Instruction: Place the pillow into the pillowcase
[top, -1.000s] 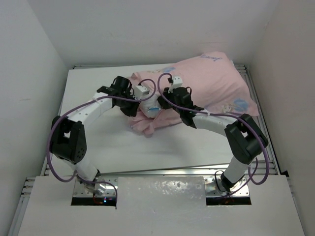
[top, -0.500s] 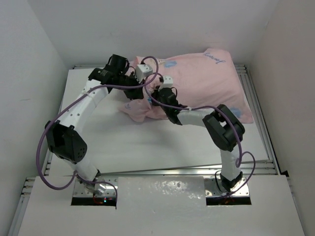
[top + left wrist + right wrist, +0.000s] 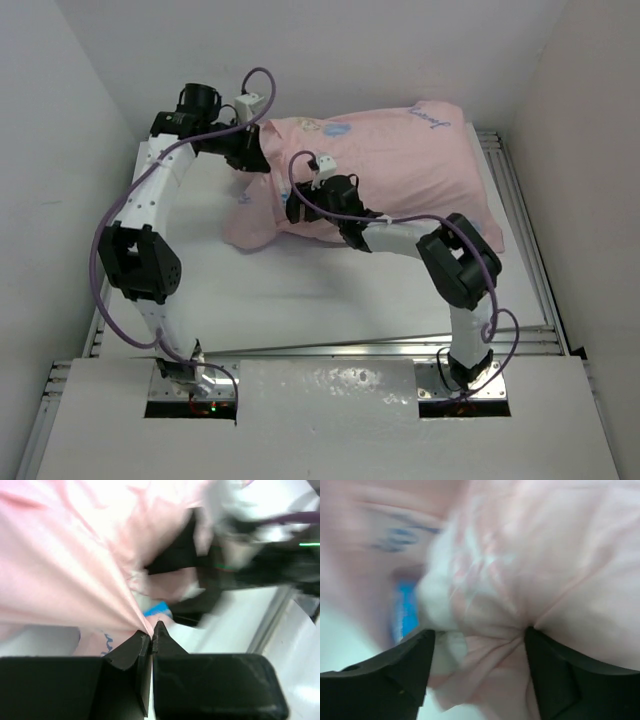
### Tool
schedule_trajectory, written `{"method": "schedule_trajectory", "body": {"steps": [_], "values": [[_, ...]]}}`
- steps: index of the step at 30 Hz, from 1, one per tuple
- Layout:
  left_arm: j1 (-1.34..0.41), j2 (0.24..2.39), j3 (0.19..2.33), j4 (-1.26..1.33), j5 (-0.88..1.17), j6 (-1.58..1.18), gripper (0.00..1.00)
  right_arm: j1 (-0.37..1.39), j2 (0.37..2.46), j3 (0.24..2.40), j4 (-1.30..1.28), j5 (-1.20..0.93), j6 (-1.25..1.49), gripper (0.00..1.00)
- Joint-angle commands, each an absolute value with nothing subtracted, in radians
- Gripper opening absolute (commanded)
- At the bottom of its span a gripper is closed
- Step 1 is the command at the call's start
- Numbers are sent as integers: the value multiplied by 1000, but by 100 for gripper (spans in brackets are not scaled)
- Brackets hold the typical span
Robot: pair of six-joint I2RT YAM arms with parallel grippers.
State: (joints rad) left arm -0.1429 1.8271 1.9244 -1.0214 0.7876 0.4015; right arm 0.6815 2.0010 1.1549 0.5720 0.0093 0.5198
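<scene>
1. The left fingers [image 3: 130, 650] are pressed together, pinching a fold of the pillowcase [image 3: 400, 170]. The left arm has risen over the last second and carried that pinch up above the left end of the pillow.
2. This pull has drawn the pink cloth out from its crumpled heap. It now runs taut from the left fingertips towards the plump bulk lying beyond them.
3. The right fingers [image 3: 405, 665] were shut a second ago and now stand spread. Gathered cloth lies loose between them, not clamped.
4. The pillow [image 3: 437, 597] sits almost wholly inside the case. A whitish lump just ahead of the right fingers is probably an end of it not yet covered, but the blur makes this uncertain.
5. Judged from this, the right side has let go to regrip or to push that end in, while the left holds the mouth open. The task looks close to done, with only the opening still loose between the two sets of fingers.
</scene>
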Motion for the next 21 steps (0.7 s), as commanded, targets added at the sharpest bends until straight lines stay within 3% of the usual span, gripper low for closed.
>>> {"method": "schedule_trajectory", "body": {"steps": [1,6,11,16,18,19,21], "values": [[-132,1832,1939,-919,807,325,0,684,1881,1198,415,-221,399,74],[-65,1842,1876,-749,677,232,0,657,1644,1192,157,-45,319,82],[-38,1848,1867,-647,502,222,0,572,1494,1175,-86,86,305,82],[-38,1882,1925,-627,506,170,0,450,1333,1033,-155,175,369,55],[-38,1904,1977,-635,486,166,0,313,1269,952,-144,106,469,61],[-38,1926,1996,-637,457,170,0,190,1250,924,-131,65,506,72],[-38,1959,2005,-658,430,210,3,56,1232,829,-65,-67,622,78]]}}
